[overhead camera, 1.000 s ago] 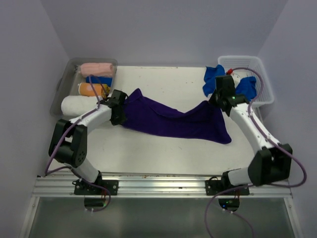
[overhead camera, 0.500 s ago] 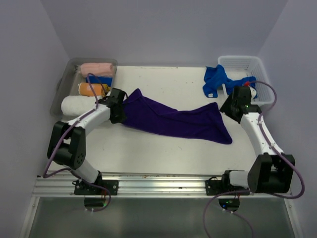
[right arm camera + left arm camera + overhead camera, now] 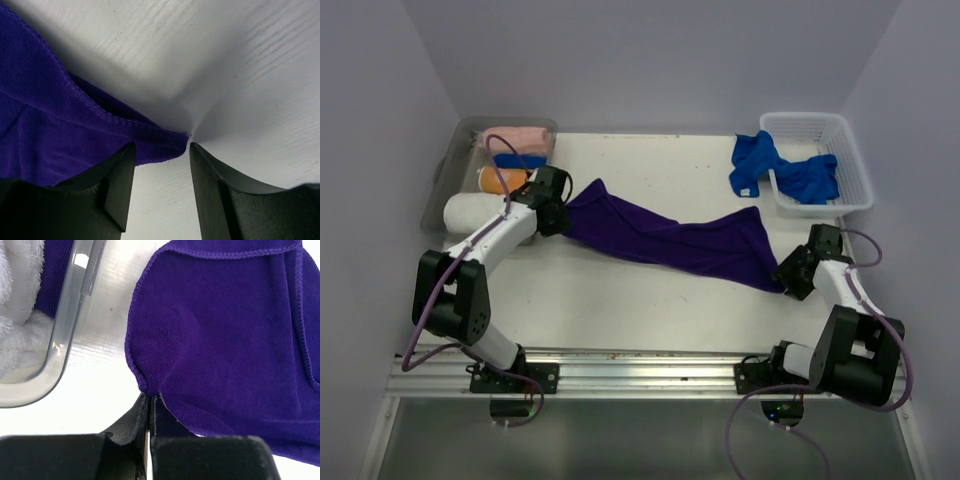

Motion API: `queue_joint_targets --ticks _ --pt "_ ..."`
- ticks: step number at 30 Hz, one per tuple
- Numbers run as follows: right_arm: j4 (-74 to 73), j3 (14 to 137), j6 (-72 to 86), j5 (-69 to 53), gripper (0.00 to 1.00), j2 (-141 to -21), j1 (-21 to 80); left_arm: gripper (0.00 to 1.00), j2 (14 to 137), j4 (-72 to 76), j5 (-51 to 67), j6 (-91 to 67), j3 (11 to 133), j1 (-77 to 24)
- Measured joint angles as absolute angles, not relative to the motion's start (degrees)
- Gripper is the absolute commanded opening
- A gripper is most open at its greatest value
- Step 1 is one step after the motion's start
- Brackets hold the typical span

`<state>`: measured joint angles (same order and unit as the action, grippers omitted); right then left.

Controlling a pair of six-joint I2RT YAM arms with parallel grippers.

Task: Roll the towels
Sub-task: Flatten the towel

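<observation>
A purple towel (image 3: 665,240) lies stretched across the white table, bunched along its length. My left gripper (image 3: 560,214) is shut on the towel's left edge; in the left wrist view the closed fingertips (image 3: 149,405) pinch the purple cloth (image 3: 225,335). My right gripper (image 3: 788,281) is open at the towel's near right corner. In the right wrist view that corner (image 3: 170,142) lies on the table between my open fingers (image 3: 120,175), touching neither.
A clear bin (image 3: 448,172) at the back left holds rolled pink, orange, blue and white towels. A white basket (image 3: 850,150) at the back right holds a blue towel (image 3: 760,160) that hangs over its left rim.
My right arm has swung from near the basket down to the towel's near right corner. The towel's right end has slid a little. My left gripper has shifted slightly towards the back, keeping its hold.
</observation>
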<state>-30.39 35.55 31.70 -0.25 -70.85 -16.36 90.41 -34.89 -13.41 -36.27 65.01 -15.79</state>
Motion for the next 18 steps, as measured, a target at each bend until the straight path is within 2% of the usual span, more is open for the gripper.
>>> queue_joint_targets --ticks 4,7,8,9,11,18 --pt "-27.70 34.83 31.66 -1.37 0.49 -73.93 -16.36 0.00 90.41 -35.11 -13.28 -36.21 65.10 -15.79" --pt "-25.54 34.85 31.70 -2.35 0.37 -74.67 -16.43 0.00 90.41 -35.27 -13.23 -36.18 65.10 -15.79" --pt "-24.80 34.83 31.79 -2.59 0.32 -74.91 -16.43 0.00 90.41 -35.31 -13.23 -36.18 65.10 -15.77" --pt "-24.08 34.76 31.86 -2.74 0.16 -75.11 -16.43 0.00 90.41 -35.31 -13.23 -36.18 65.10 -15.77" --pt "-22.81 34.24 32.05 -2.85 0.00 -75.37 -16.43 0.00 90.41 -35.31 -13.23 -36.18 65.12 -15.77" --pt "-25.63 34.30 32.47 -2.87 0.00 -71.42 -16.40 0.00 90.43 -35.92 -13.08 -36.14 66.00 -15.75"
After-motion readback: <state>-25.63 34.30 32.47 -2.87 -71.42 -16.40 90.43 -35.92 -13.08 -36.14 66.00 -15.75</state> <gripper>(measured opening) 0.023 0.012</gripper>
